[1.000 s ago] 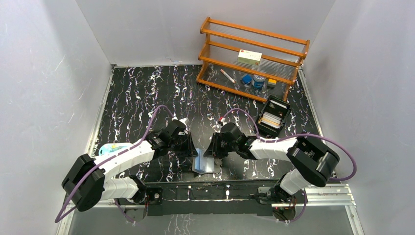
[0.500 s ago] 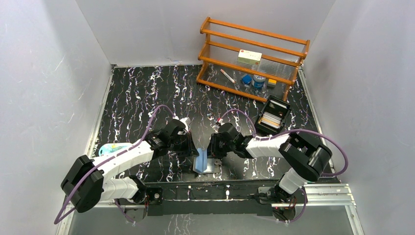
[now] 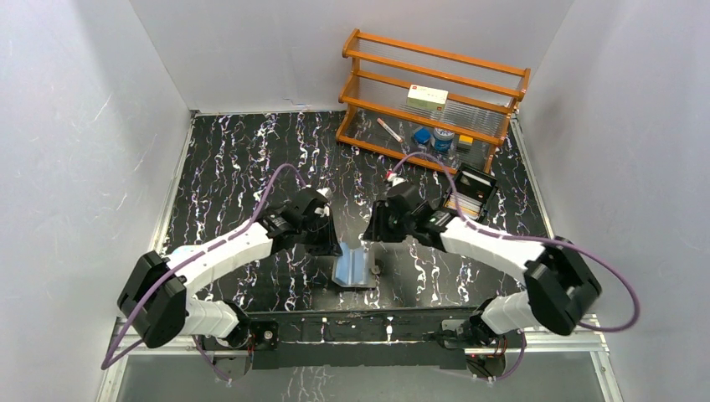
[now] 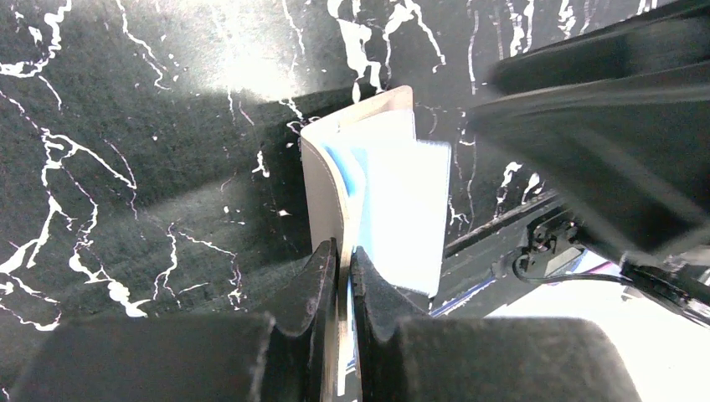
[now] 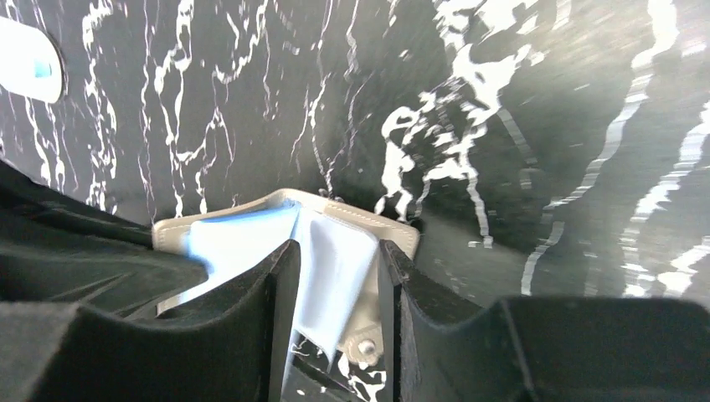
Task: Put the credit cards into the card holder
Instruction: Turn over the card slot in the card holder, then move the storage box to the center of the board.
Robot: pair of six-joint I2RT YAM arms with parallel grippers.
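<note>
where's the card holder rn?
Top view: card holder at front-centre of the table, between left fingers and right fingers; the left pinch its grey cover.

Since a second ago the left gripper (image 4: 342,255) and right gripper (image 5: 333,251) have both drawn back from the near edge. The right elbow (image 3: 563,289) has swung out toward the right edge. The card holder (image 3: 352,268) has shifted with them and is spread into a wider V.
</note>
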